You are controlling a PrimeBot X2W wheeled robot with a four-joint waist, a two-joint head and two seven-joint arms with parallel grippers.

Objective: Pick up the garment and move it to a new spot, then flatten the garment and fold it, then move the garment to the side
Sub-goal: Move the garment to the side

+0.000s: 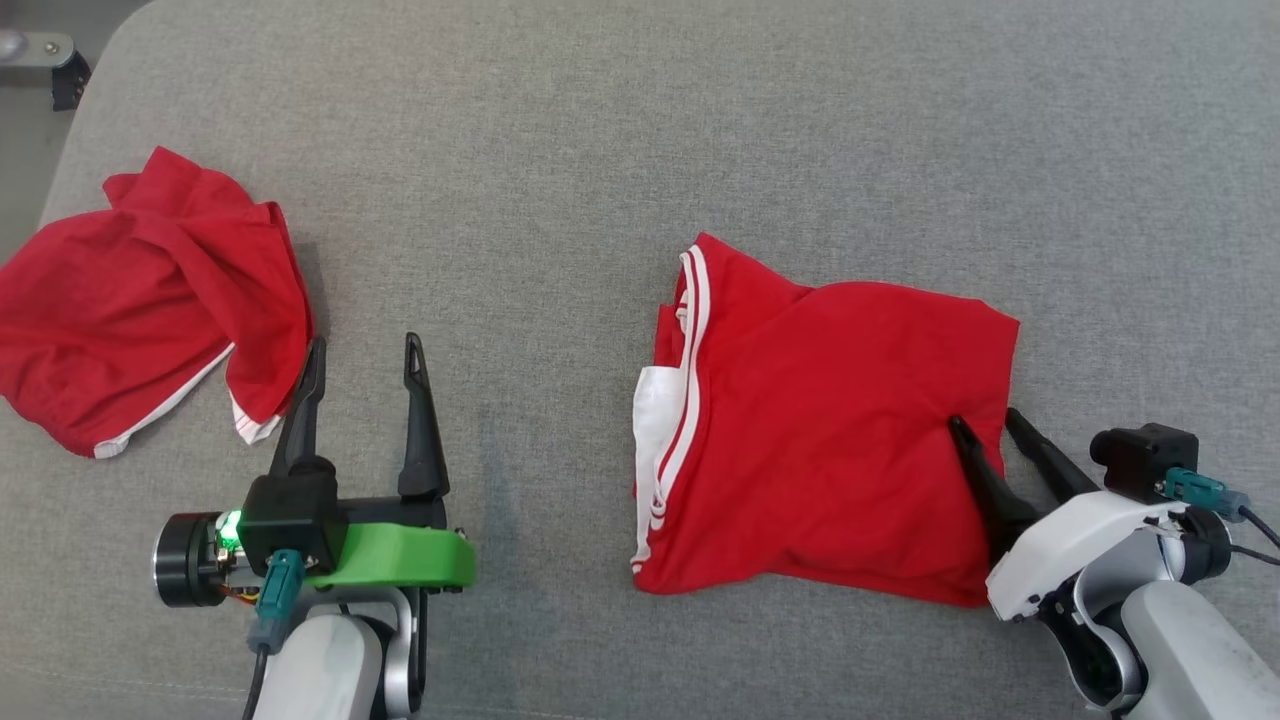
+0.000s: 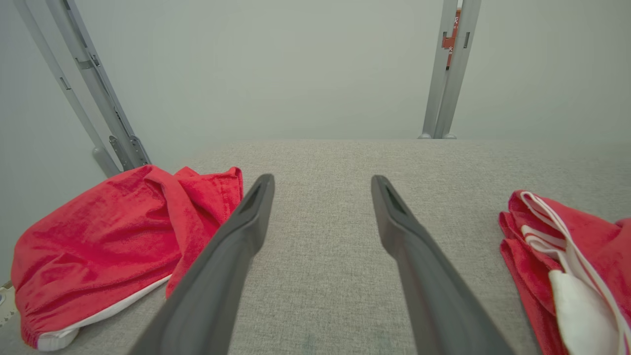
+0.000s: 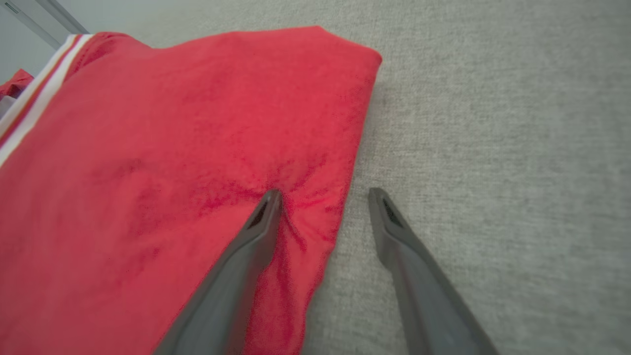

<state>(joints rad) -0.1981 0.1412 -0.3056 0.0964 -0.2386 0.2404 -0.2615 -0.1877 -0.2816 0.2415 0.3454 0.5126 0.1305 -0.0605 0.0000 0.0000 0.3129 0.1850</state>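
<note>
The red garment (image 1: 820,430) lies folded on the grey cloth surface, right of centre, with white stripes and a white patch along its left edge. My right gripper (image 1: 984,418) is open astride its right edge. In the right wrist view (image 3: 325,192) one finger presses into the red cloth (image 3: 172,148) and puckers it, while the other rests on the bare grey surface just beside the hem. My left gripper (image 1: 365,341) stands open at the lower left over bare surface, nothing between its fingers (image 2: 323,178). The garment's striped edge (image 2: 542,231) shows to its right.
A second red garment (image 1: 140,300) lies crumpled at the left, close to my left gripper's outer finger (image 2: 113,236). The grey surface (image 1: 600,150) stretches wide behind both. Its rounded corner and a metal bracket (image 1: 40,50) are at the far left. Metal frame posts (image 2: 453,69) stand beyond the far edge.
</note>
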